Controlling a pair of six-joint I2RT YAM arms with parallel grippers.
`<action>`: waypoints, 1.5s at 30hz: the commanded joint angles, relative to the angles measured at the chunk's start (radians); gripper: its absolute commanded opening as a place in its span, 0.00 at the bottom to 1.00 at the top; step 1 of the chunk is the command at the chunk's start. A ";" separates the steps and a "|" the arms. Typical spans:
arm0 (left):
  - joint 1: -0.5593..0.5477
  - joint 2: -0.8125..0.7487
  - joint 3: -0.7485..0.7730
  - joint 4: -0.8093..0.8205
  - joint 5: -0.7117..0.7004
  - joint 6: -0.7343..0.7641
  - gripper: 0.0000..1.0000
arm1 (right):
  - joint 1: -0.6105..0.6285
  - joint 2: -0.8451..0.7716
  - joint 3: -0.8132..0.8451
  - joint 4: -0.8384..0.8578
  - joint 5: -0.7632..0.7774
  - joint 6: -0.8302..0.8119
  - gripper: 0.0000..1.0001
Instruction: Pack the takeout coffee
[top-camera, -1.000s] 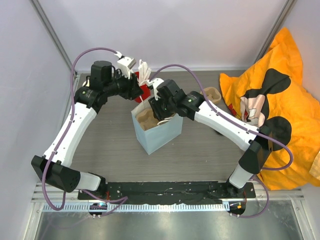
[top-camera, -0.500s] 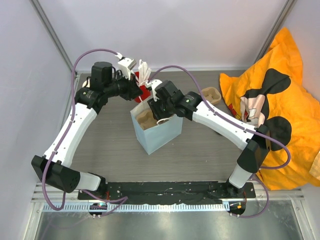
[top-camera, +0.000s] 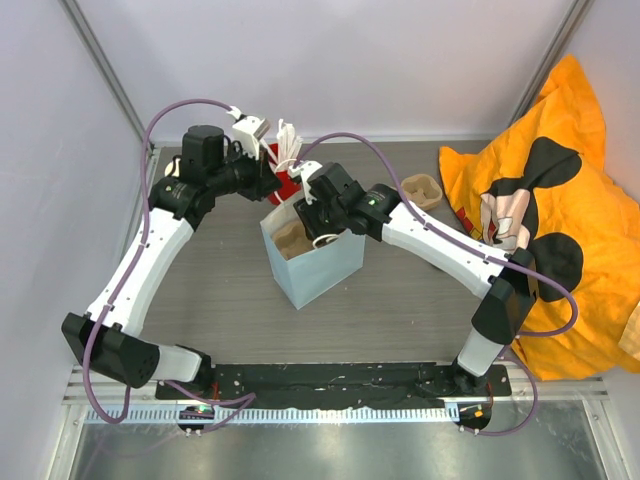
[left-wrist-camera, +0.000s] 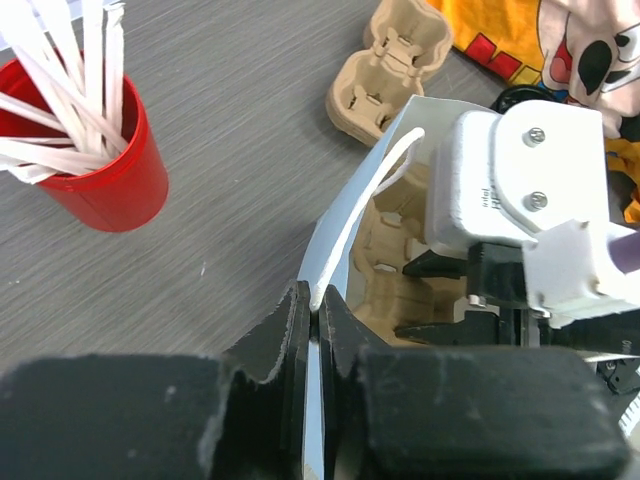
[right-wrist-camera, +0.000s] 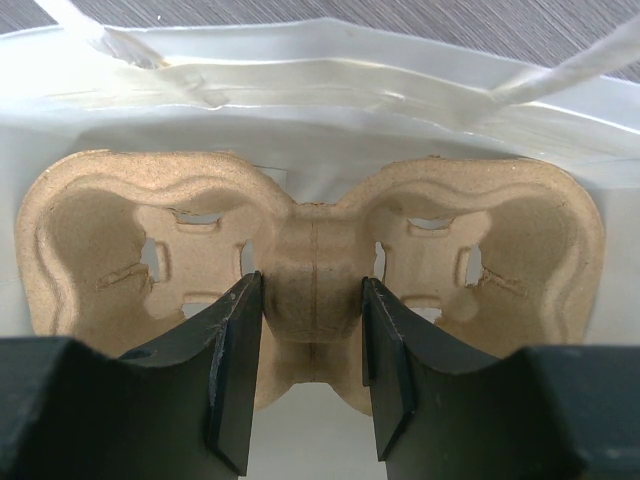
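A pale blue paper bag (top-camera: 322, 272) stands open mid-table. My left gripper (left-wrist-camera: 318, 300) is shut on the bag's rim by its white handle (left-wrist-camera: 372, 190); in the top view it (top-camera: 272, 186) is at the bag's far left corner. My right gripper (right-wrist-camera: 312, 300) reaches down into the bag (right-wrist-camera: 320, 100). Its jaws press both sides of the middle ridge of a moulded cardboard cup carrier (right-wrist-camera: 100, 230), which is held high inside the bag and also shows in the top view (top-camera: 293, 238). The tan kraft coffee cup is not in view.
A red cup of white sticks (top-camera: 288, 178) stands just behind the bag and also shows in the left wrist view (left-wrist-camera: 110, 170). A second cardboard carrier (top-camera: 422, 188) lies on the table at the back right. An orange printed cloth (top-camera: 560, 200) fills the right side.
My right gripper has barely moved in the bag with the carrier. My left gripper has closed on the rim.
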 joint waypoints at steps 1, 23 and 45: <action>-0.002 -0.026 -0.007 0.045 -0.044 -0.005 0.07 | 0.005 0.004 0.024 0.027 0.019 -0.010 0.20; -0.001 -0.019 -0.023 0.059 -0.060 -0.014 0.02 | 0.006 0.019 0.021 0.025 0.024 -0.013 0.23; -0.002 -0.016 -0.020 0.056 -0.063 -0.016 0.03 | 0.009 0.013 0.024 0.024 0.021 -0.010 0.45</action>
